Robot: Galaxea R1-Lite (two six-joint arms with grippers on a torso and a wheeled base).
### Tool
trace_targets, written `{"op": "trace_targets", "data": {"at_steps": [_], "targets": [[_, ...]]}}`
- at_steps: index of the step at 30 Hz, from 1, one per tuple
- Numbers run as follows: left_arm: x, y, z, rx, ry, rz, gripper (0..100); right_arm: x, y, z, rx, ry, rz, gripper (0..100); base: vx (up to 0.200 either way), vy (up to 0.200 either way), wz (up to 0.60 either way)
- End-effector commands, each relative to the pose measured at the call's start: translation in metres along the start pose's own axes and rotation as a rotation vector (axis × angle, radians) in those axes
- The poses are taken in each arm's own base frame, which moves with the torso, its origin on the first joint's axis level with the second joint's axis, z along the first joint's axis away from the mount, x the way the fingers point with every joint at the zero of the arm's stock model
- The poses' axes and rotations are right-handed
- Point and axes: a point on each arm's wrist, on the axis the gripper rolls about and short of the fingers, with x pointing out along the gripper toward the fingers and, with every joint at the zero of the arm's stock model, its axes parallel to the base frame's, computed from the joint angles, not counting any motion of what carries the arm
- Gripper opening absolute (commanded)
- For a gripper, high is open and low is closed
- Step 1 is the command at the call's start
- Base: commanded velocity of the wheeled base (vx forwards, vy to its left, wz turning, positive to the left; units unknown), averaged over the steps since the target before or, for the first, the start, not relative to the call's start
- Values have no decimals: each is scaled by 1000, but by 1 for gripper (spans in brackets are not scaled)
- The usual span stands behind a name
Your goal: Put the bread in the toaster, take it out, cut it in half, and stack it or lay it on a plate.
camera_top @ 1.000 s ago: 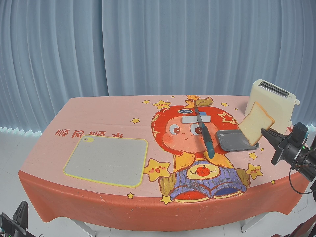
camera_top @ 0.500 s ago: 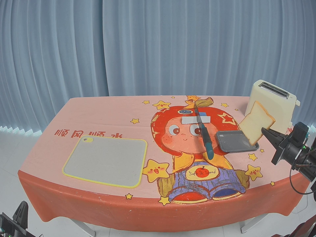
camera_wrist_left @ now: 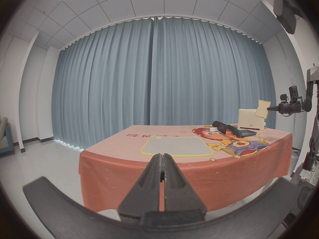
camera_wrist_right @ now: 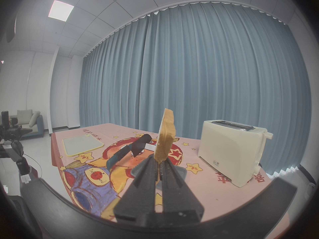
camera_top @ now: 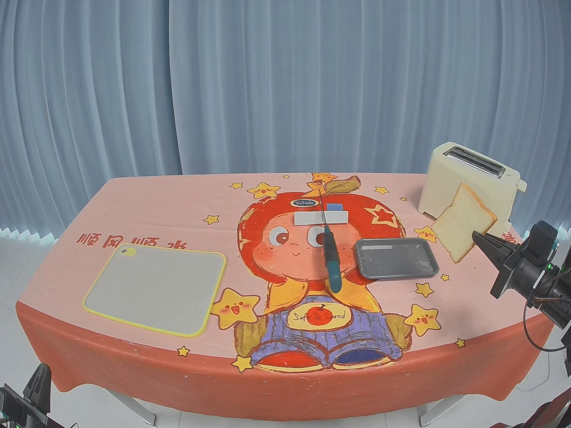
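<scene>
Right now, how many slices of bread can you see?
1. The bread slice is gripped at its lower corner by the right gripper and held in the air near the toaster. Another could be hidden down inside the toaster slots.

Soft, even light is falling across the table (camera_top: 166,209), leaving only faint shadows, while a ceiling panel (camera_wrist_right: 60,10) is glowing brightly. The curtain (camera_top: 297,72) folds are bowing at the head view's left and right edges, and dark vignetting is ringing both wrist views' corners.
</scene>
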Motion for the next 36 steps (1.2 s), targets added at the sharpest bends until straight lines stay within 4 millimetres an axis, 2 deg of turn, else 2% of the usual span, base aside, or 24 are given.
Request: {"op": "trace_targets", "data": {"at_steps": [1, 24, 36], "targets": [[1, 0, -5, 0, 19, 0, 0, 0, 0, -1, 0, 3, 2, 0, 0, -200, 0], [1, 0, -5, 0, 19, 0, 0, 0, 1, -1, -5, 3, 6, 0, 0, -200, 0], [1, 0, -5, -2, 19, 0, 0, 0, 1, -1, -5, 3, 8, 0, 0, 0, 0]]}}
